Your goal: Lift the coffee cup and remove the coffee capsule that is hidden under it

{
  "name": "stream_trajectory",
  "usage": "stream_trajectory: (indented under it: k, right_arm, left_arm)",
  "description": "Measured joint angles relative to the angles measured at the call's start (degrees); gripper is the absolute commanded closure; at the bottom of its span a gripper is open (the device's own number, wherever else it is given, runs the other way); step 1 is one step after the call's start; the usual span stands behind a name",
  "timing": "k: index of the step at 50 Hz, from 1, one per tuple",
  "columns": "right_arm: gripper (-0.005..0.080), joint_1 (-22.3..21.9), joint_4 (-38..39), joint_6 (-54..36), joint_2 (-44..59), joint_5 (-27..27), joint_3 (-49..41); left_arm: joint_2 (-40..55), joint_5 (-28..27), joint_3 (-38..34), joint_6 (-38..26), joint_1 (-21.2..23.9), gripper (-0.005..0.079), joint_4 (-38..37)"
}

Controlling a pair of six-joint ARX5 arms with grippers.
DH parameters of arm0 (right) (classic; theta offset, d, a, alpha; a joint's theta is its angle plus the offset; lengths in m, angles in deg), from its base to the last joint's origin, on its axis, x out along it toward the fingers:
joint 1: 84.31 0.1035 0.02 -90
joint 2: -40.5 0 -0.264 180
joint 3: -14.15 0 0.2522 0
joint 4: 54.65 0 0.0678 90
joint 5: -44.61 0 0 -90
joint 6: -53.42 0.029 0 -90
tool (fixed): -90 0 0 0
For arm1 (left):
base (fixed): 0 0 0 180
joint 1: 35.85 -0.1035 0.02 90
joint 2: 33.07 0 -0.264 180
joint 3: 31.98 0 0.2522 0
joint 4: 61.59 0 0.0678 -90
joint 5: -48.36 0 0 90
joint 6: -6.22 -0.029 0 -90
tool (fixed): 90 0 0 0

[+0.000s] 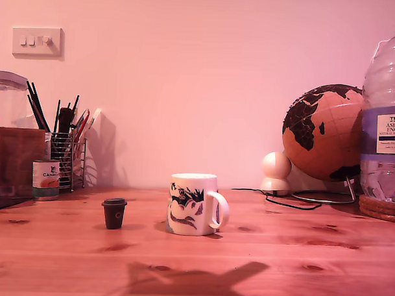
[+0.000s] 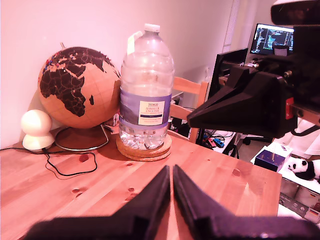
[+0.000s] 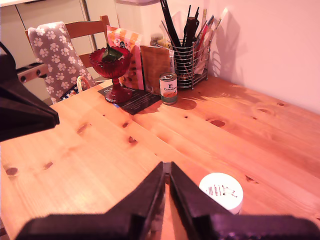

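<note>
The coffee cup (image 1: 192, 204), white with a dark blue print, stands mid-table in the exterior view, its handle toward that view's right. A lidded takeaway cup, small and dark, stands in the open on the wood just off the cup toward the exterior view's left, not touching it. Neither gripper shows in the exterior view; only shadows fall on the near table. My first gripper (image 2: 170, 168) is shut on nothing and faces a globe and a bottle. My second gripper (image 3: 166, 165) is shut and holds nothing; a white round top (image 3: 221, 192) with small print, probably the cup, lies beside its fingers.
A labelled tin can (image 1: 46, 180), a wire pen holder (image 1: 68, 158) and a clear jar (image 3: 112, 70) crowd the exterior view's left. The globe (image 1: 322, 131), a white ball (image 1: 276, 171), a cable and a big water bottle (image 1: 385, 115) stand at its right. The other arm's black body (image 2: 250, 102) is close by.
</note>
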Motion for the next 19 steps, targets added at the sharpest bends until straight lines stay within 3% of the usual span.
stream_trajectory:
  k: [19]
  right_arm:
    - [0.0763, 0.0, -3.43, 0.0, 0.0, 0.07, 0.0]
  left_arm:
    - [0.0, 0.04, 0.0, 0.0, 0.0, 0.0764, 0.04]
